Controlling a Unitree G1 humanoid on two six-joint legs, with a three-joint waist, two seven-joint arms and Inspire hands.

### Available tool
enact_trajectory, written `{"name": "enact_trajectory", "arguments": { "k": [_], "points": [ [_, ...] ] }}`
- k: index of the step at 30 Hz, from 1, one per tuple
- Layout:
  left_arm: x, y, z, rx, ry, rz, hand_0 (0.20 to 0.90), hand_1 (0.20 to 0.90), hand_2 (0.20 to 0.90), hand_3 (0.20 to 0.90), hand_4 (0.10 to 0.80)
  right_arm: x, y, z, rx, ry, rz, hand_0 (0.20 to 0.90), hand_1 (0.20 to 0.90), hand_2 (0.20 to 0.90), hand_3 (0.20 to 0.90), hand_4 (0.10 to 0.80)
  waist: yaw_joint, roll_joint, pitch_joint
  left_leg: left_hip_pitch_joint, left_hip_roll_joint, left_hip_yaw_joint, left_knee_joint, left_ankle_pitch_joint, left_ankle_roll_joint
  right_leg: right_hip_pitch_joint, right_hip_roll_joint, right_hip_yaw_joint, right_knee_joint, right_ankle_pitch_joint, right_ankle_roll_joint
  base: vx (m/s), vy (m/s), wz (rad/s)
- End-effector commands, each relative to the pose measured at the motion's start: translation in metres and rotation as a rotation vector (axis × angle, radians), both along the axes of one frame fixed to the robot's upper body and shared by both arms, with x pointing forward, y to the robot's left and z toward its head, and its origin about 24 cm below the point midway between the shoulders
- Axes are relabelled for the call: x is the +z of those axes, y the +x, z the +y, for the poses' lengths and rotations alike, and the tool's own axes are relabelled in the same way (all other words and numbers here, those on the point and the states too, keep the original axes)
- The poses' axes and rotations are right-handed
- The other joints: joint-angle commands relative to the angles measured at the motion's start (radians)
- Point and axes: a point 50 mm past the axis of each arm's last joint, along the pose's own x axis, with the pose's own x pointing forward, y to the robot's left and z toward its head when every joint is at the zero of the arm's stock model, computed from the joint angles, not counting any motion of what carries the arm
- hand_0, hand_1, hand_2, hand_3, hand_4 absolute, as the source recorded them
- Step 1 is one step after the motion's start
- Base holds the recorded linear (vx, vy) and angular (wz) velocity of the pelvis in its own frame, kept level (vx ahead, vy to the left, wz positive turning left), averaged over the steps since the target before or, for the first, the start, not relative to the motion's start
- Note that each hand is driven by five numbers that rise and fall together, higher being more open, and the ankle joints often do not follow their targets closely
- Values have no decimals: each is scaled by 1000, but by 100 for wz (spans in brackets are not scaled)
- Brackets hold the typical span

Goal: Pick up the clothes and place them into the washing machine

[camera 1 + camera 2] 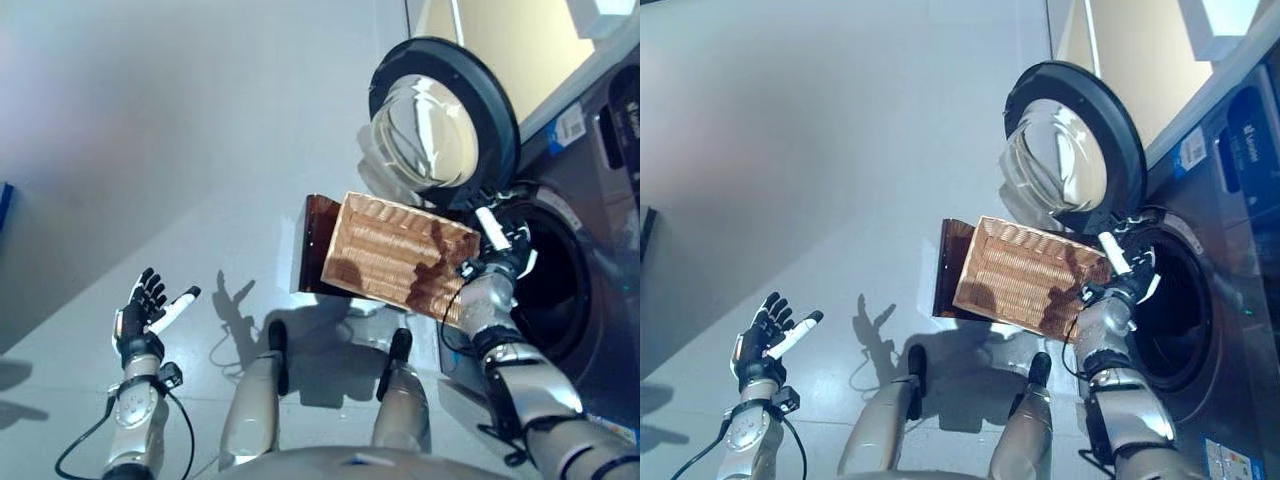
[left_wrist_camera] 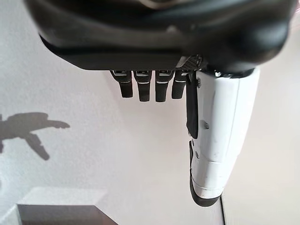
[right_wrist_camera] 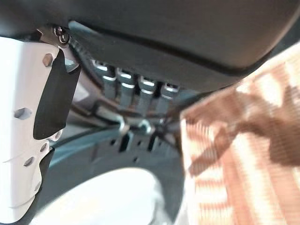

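Observation:
A front-loading washing machine stands at the right, its round glass door swung open and the dark drum opening exposed. A brown woven basket sits in front of the opening; I see only its weave, no clothes in any view. My right hand hovers between the basket's right edge and the drum rim, fingers straight, white-covered thumb held out, holding nothing. My left hand is raised over the floor at the lower left, open and empty, its thumb extended.
A separate dark brown stand shows under the basket, at its left. Grey floor spreads to the left and behind. A blue object shows at the far left edge. A pale yellow wall rises beside the machine.

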Motion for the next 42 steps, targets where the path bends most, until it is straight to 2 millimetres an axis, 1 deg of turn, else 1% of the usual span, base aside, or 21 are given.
{"name": "enact_trajectory", "arguments": {
  "k": [1, 3, 5, 12, 14, 15, 18, 22, 24, 25, 26, 27, 29, 30, 31, 32, 33, 34, 35, 40, 42],
  "points": [
    [32, -9, 26, -2, 134, -127, 900, 900, 900, 900, 800, 60, 18, -20, 30, -270, -57, 900, 900, 900, 900, 800, 18, 10, -4, -71, 29, -49, 12, 45, -66, -41, -57, 33, 7, 74, -11, -68, 33, 16],
    [32, -11, 25, -13, 132, -123, 900, 900, 900, 900, 800, 71, 25, -16, 88, -374, -18, 900, 900, 900, 900, 800, 22, 19, 8, -85, 34, -52, 18, 50, -68, -53, -58, 35, 20, 70, -15, -39, 17, 8],
    [31, -13, 25, -17, 130, -119, 900, 900, 900, 900, 800, 74, 30, -8, 142, -425, -17, 900, 900, 900, 900, 800, 22, 23, 15, -90, 36, -53, 18, 54, -69, -58, -59, 37, 29, 68, -16, 0, 0, 0],
    [27, -16, 25, -4, 125, -103, 900, 900, 900, 900, 800, 63, 34, 32, 325, -523, -39, 900, 900, 900, 900, 800, 14, 17, 0, -94, 44, -52, 17, 54, -72, -68, -58, 41, 38, 63, -16, 5, 1, 0],
    [26, -16, 24, -1, 125, -100, 900, 900, 900, 900, 800, 57, 33, 40, 354, -532, -39, 900, 900, 900, 900, 800, 12, 15, -9, -93, 45, -52, 13, 53, -72, -69, -58, 41, 36, 63, -16, 42, -8, -1],
    [24, -15, 24, 9, 125, -96, 900, 900, 900, 900, 800, 49, 31, 48, 387, -536, -30, 900, 900, 900, 900, 800, 11, 10, -20, -95, 46, -53, 13, 52, -72, -69, -60, 38, 38, 62, -15, 52, -14, -1],
    [23, -13, 23, 18, 128, -96, 900, 900, 900, 900, 800, 41, 28, 58, 441, -600, 1, 900, 900, 900, 900, 800, 10, 3, -37, -93, 45, -56, 9, 52, -74, -66, -61, 36, 33, 63, -12, 16, -5, 0],
    [24, -10, 24, 22, 141, -105, 900, 900, 900, 900, 800, 37, 26, 60, 465, -691, 55, 900, 900, 900, 900, 800, 12, -3, -44, -93, 44, -59, 7, 53, -74, -61, -62, 33, 27, 63, -10, 0, 0, 0],
    [25, -9, 23, 21, 145, -106, 900, 900, 900, 900, 800, 36, 25, 57, 468, -795, 115, 900, 900, 900, 900, 800, 12, -5, -46, -98, 44, -61, 8, 52, -73, -61, -63, 31, 28, 63, -9, 0, 0, 0],
    [25, -9, 23, 20, 158, -102, 900, 900, 900, 900, 800, 33, 23, 51, 475, -936, 210, 900, 900, 900, 900, 800, 14, -4, -47, -103, 43, -64, 13, 50, -73, -66, -64, 31, 35, 61, -9, 0, 0, 0],
    [25, -9, 25, 23, 168, -96, 900, 900, 900, 900, 800, 32, 22, 49, 482, -1011, 250, 900, 900, 900, 900, 800, 15, -2, -46, -105, 42, -65, 14, 48, -73, -67, -63, 32, 36, 60, -9, 0, 0, 0],
    [25, -9, 25, 23, 168, -96, 900, 900, 900, 900, 800, 32, 22, 49, 482, -1012, 250, 900, 900, 900, 900, 800, 14, -2, -46, -105, 42, -65, 15, 48, -73, -67, -63, 32, 37, 60, -9, -13, 2, 4],
    [27, -8, 26, 26, 184, -95, 900, 900, 900, 900, 800, 31, 19, 35, 448, -1138, 355, 900, 900, 900, 900, 800, 17, 3, -46, -113, 38, -67, 23, 45, -72, -71, -65, 31, 40, 60, -9, -16, 8, 5],
    [27, -7, 28, 29, 193, -91, 900, 900, 900, 900, 800, 32, 18, 24, 415, -1248, 441, 900, 900, 900, 900, 800, 23, 9, -48, -118, 37, -67, 27, 43, -72, -73, -68, 30, 40, 61, -8, -13, 8, 7],
    [27, -8, 28, 30, 193, -91, 900, 900, 900, 900, 800, 32, 18, 24, 415, -1249, 441, 900, 900, 900, 900, 800, 23, 9, -48, -119, 37, -68, 27, 43, -72, -73, -68, 30, 40, 61, -8, -21, 16, 7],
    [28, -8, 30, 27, 213, -86, 900, 900, 900, 900, 800, 35, 17, 12, 392, -1397, 551, 900, 900, 900, 900, 800, 29, 17, -50, -127, 35, -69, 33, 41, -72, -76, -70, 31, 41, 61, -6, 0, 0, 0],
    [28, -8, 30, 27, 213, -86, 900, 900, 900, 900, 800, 35, 17, 12, 392, -1398, 550, 900, 900, 900, 900, 800, 28, 17, -50, -127, 35, -69, 34, 41, -72, -76, -70, 30, 41, 61, -6, -31, 22, 3],
    [31, -8, 31, 21, 221, -93, 900, 900, 900, 900, 800, 40, 16, 1, 362, -1509, 636, 900, 900, 900, 900, 800, 32, 22, -50, -136, 33, -69, 40, 39, -71, -81, -70, 32, 43, 61, -6, -17, 12, 4],
    [31, -8, 31, 22, 220, -93, 900, 900, 900, 900, 800, 40, 16, 1, 362, -1510, 635, 900, 900, 900, 900, 800, 31, 23, -50, -137, 33, -70, 41, 38, -71, -82, -70, 32, 44, 61, -6, -21, 21, 6],
    [26, -9, 30, 11, 214, -67, 900, 900, 900, 900, 800, 36, 4, -28, 333, -1699, 909, 900, 900, 900, 900, 800, 36, 40, -48, -146, 35, -69, 54, 32, -69, -100, -67, 43, 61, 57, -8, -16, 12, 4],
    [25, -9, 29, 8, 209, -65, 900, 900, 900, 900, 800, 34, 2, -31, 330, -1718, 936, 900, 900, 900, 900, 800, 36, 42, -48, -147, 35, -68, 54, 32, -69, -103, -66, 45, 63, 56, -9, 0, 0, 0]
  ]
}}
